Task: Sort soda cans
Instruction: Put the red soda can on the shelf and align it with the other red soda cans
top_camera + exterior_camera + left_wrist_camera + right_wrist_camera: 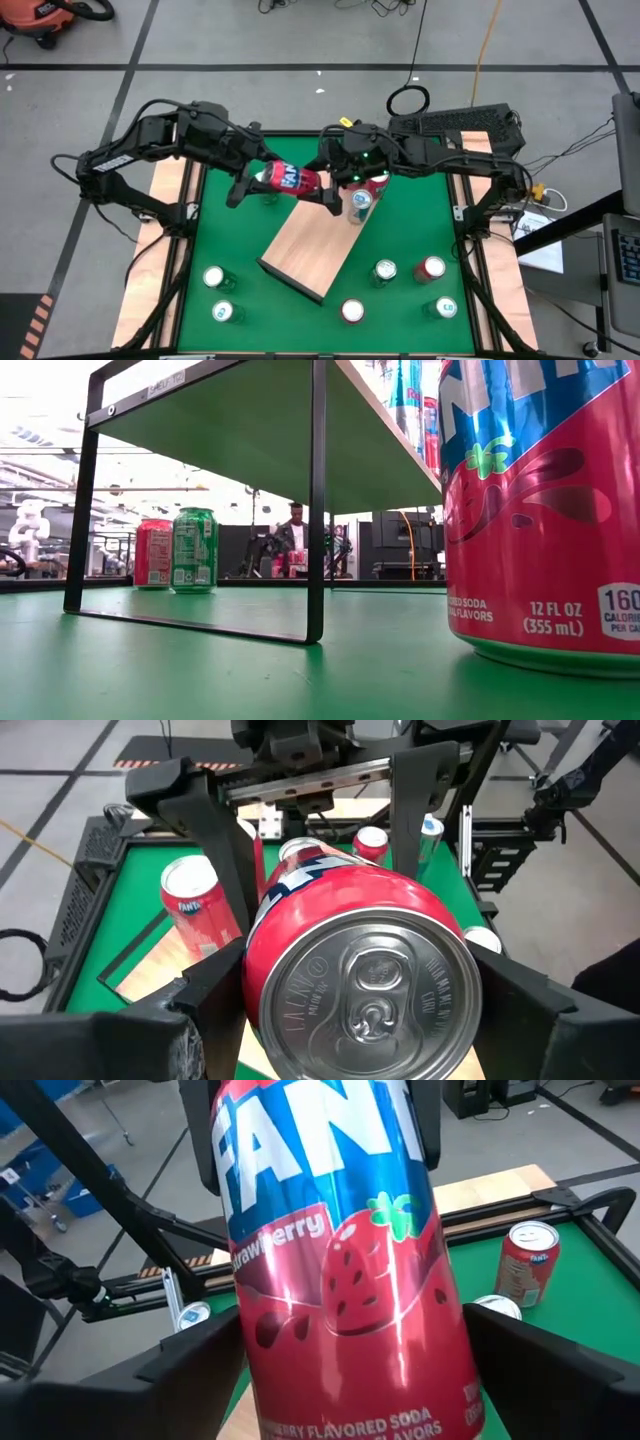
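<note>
A: Where do we log the red can (293, 179)?

B: In the air over the far middle of the green table (400, 310), lying sideways above the far end of the wooden board (310, 245). We read a strawberry label on it in the right wrist view (335, 1270).

A: Left gripper (262, 183)?

B: Clenched on the red can. In the left wrist view its fingers (170, 1030) press both sides of the can's body (350, 960), silver top toward the camera.

A: Right gripper (335, 195)?

B: At the can's other end, fingers (190, 1365) spread either side of the can without touching it; we note it as released.

A: Remaining cans?

B: Three stand under the right gripper at the board's far end, two red (377, 184), one teal-topped (360, 200). Six stand along the near edge: two green near the left corner (213, 277), (226, 313), one red at the middle (352, 311), and three toward the right corner (385, 271), (430, 268), (444, 308). The low view shows a red (152, 552) and green (194, 550) pair beyond a black frame (316, 510).
</note>
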{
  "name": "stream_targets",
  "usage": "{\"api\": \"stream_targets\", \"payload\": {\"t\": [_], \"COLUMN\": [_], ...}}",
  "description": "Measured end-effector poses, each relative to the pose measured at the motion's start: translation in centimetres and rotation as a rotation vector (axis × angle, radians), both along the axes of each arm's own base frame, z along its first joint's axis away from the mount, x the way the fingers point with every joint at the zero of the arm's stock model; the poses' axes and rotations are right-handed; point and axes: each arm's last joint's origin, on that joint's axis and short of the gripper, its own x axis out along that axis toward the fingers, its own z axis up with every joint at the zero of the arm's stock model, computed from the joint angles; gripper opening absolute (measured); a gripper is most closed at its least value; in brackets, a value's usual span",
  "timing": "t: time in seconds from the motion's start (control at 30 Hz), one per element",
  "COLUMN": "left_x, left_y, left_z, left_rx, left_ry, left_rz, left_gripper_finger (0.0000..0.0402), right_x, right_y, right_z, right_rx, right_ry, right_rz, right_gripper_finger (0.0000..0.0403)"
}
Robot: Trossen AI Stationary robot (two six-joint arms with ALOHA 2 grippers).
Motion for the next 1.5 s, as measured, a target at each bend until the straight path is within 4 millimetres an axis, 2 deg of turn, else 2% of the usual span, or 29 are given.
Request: {"api": "stream_targets", "payload": {"t": [0.33,0.57,0.9,1.13,1.37,1.5], "left_x": [0.1,0.5,0.8,0.7,0.6,0.3], "left_y": [0.0,0.1,0.6,0.7,0.7,0.6], "left_z": [0.0,0.0,0.0,0.0,0.4,1.3], "left_rx": [-0.012,0.0,-0.036,-0.062,-0.23,-0.25], "left_ry": [-0.001,-0.015,-0.007,-0.01,-0.032,-0.113], "left_rz": [0.002,0.022,0.218,0.274,0.33,0.323], "left_gripper_finger": [0.0281,0.0309,0.0337,0.0357,0.0359,0.0359], "right_x": [0.0,-0.1,-0.3,-0.4,-1.2,-2.0], "right_y": [0.1,0.1,-0.7,-1.4,-1.5,-1.6], "right_z": [-0.1,-0.1,-0.2,-0.1,1.1,2.2], "right_rx": [0.005,0.006,0.035,0.047,0.048,0.044], "right_ry": [0.009,0.015,0.032,0.023,-0.033,-0.093], "right_rz": [0.05,0.055,0.013,-0.003,-0.008,-0.014], "right_gripper_finger": [0.0304,0.0305,0.0301,0.03,0.0299,0.0299]}}
